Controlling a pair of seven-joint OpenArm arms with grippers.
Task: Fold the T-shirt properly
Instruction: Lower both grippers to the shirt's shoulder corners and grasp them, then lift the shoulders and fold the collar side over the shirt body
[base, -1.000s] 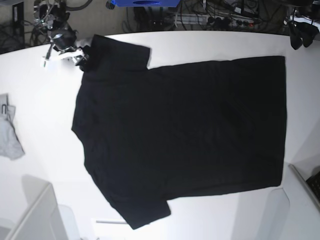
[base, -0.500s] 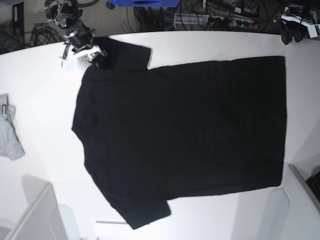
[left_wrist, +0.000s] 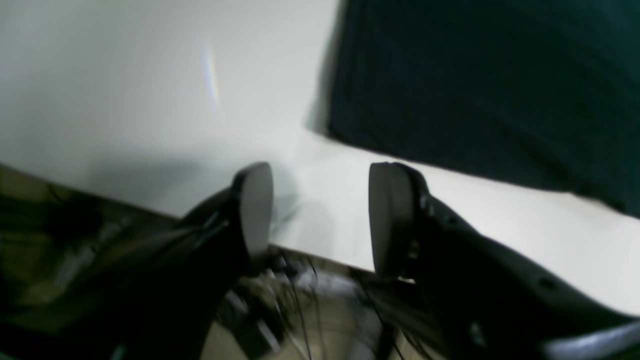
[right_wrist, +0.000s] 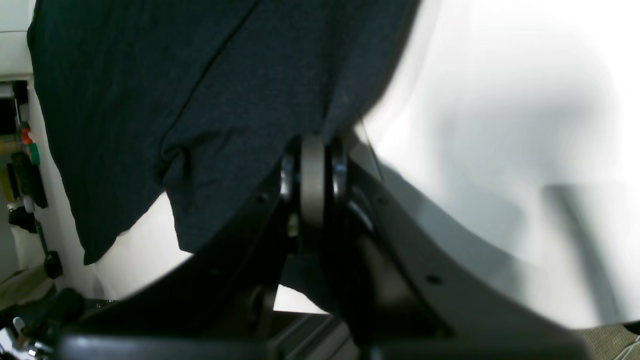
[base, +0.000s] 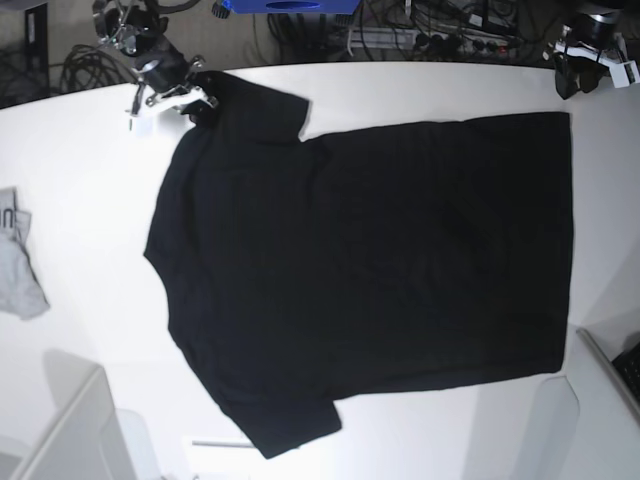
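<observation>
A grey garment (base: 18, 268) lies at the table's (base: 90, 190) near left edge. The T-shirt (base: 370, 270) lies spread flat mid-table. Far back, the right gripper (base: 200, 98) pinches its sleeve; the left gripper (base: 583, 62), jaws apart, hovers empty beside cables (base: 420, 30).

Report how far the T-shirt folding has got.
Done: the T-shirt lies spread flat on the table, no fold made. In hand: the right gripper is shut on the sleeve edge; the left gripper hangs open over the table edge by the hem corner, holding nothing. Left: every fold.
</observation>
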